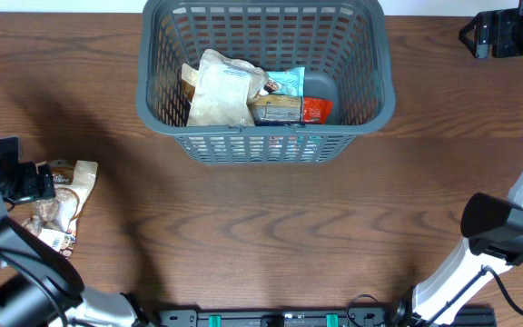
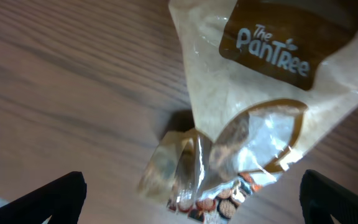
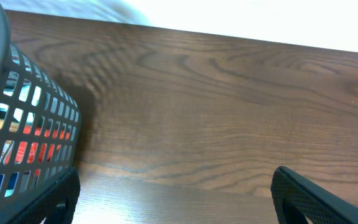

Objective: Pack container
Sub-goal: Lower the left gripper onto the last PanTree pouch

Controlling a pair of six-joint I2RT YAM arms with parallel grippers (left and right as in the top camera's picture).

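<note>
**Left gripper poised over the packet left on the table, basket part-filled**

We're on the pick-up step: the left gripper [image 2: 194, 202] hangs with its jaws spread wide and empty over a beige pouch [image 2: 253, 99] at the left side of the table [image 1: 261, 236]. The clear, crumpled part is the pouch's own lower end, so that's 1 packet out here, as far as we can tell. The basket [image 1: 261, 145] sits at the far middle of the table with at least 4 packets showing inside: 1 beige, 1 blue, 1 brown, 1 red. The right gripper [image 3: 179, 199] is near the basket's side, jaws apart, holding nothing. Next, we reckon, the left gripper needs to drop, pinch the pouch and carry it across to the basket.
</note>
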